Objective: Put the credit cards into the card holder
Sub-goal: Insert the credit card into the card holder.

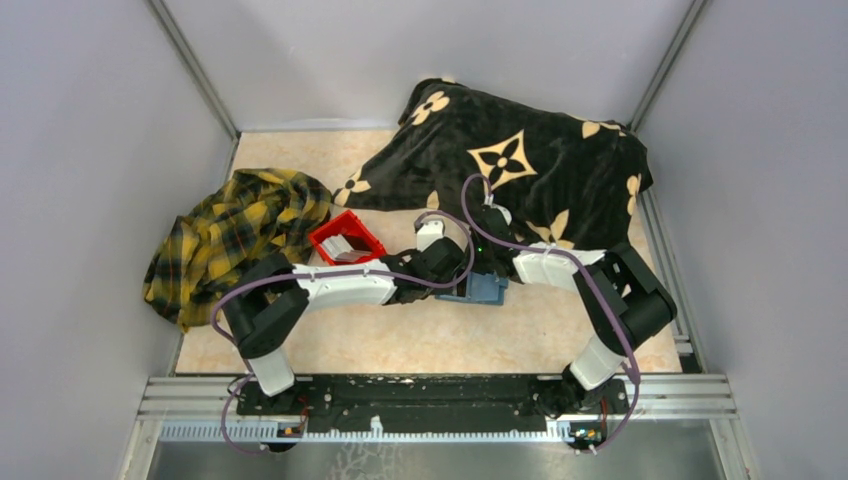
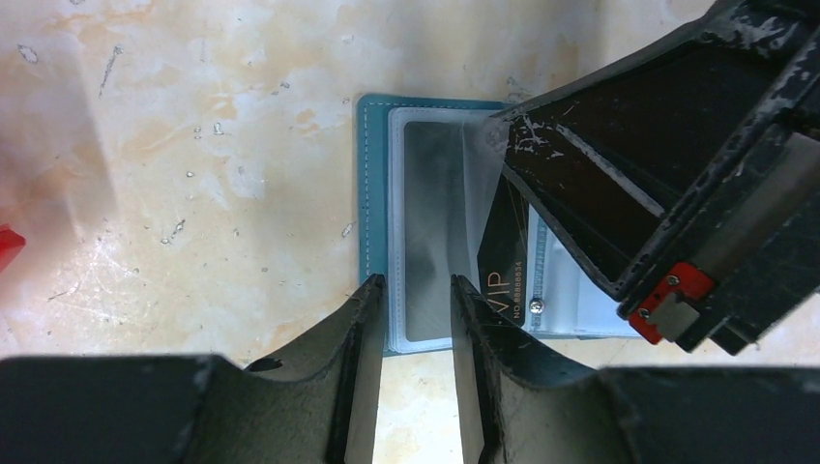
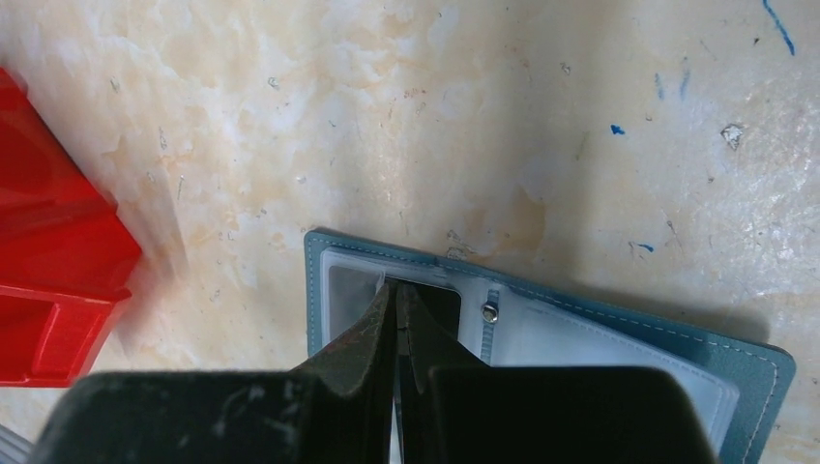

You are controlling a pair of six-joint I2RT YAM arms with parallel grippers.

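The teal card holder [image 1: 488, 293] lies open on the marbled table between both grippers, clear sleeves facing up. It also shows in the left wrist view [image 2: 371, 174] and the right wrist view [image 3: 754, 362]. My right gripper [image 3: 395, 288] is shut on the edge of a clear sleeve, over a black VIP credit card [image 2: 503, 275]. The part of this card [image 2: 430, 193] in the left sleeve looks grey through the cloudy plastic. My left gripper [image 2: 416, 285] is open and empty, its fingers straddling the holder's near edge. More cards [image 1: 345, 248] stand in the red bin.
The red bin [image 1: 328, 235] sits just left of the holder and shows in the right wrist view [image 3: 48, 280]. A yellow plaid cloth [image 1: 235, 235] lies at the left. A black blanket with tan flowers [image 1: 520, 150] covers the back right. Grey walls enclose the table.
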